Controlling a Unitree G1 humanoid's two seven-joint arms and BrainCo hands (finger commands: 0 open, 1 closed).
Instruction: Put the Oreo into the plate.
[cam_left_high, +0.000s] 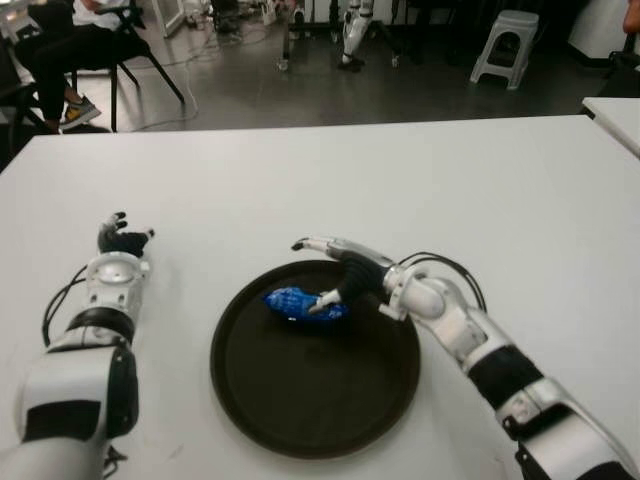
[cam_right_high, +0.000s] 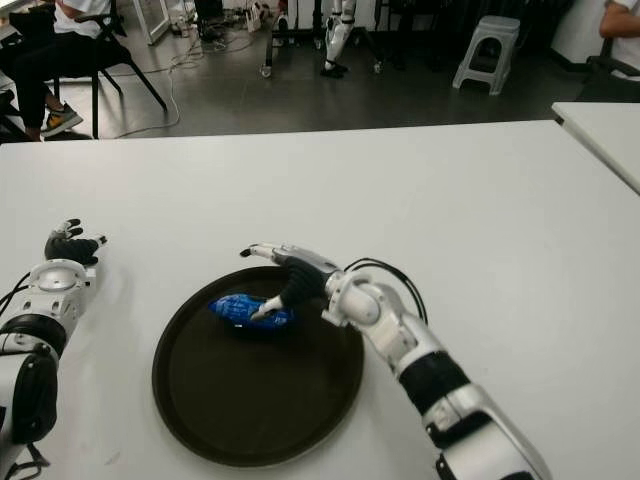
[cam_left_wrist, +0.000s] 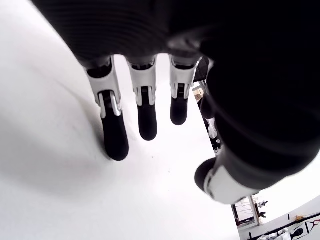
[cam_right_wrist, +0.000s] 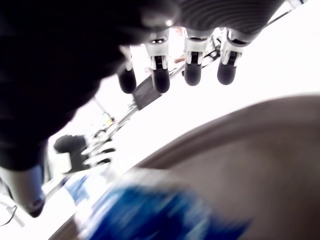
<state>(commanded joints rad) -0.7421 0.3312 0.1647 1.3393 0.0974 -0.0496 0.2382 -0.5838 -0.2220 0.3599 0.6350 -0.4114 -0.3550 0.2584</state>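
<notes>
In the left eye view, the blue foil-wrapped Oreo packet (cam_left_high: 303, 303) lies inside the round dark-brown plate (cam_left_high: 315, 400), toward its far rim, so the placing itself looks done. The right hand (cam_left_high: 340, 270) hangs over that far rim with its fingers stretched out flat and its thumb pointing down beside the packet; nothing is clamped, which reads as a hand letting go rather than gripping. The left hand (cam_left_high: 122, 240) shows well to the left of the plate over the white table (cam_left_high: 400, 180), idle. The right eye view gives the same layout: packet within the plate, the right hand's thumb just beside it. Beyond the table edge lie a grey floor, a white plastic stool (cam_right_high: 487, 45), a black chair with a seated person (cam_right_high: 60, 50), and cables on the floor. The left wrist view shows the left hand's fingers (cam_left_wrist: 115, 140) extended and relaxed above bare white tabletop, holding nothing. The right wrist view shows the right hand's fingers straight and apart, with the blurred blue packet below the palm on the brown plate surface and clear space between them, so the packet appears released.
</notes>
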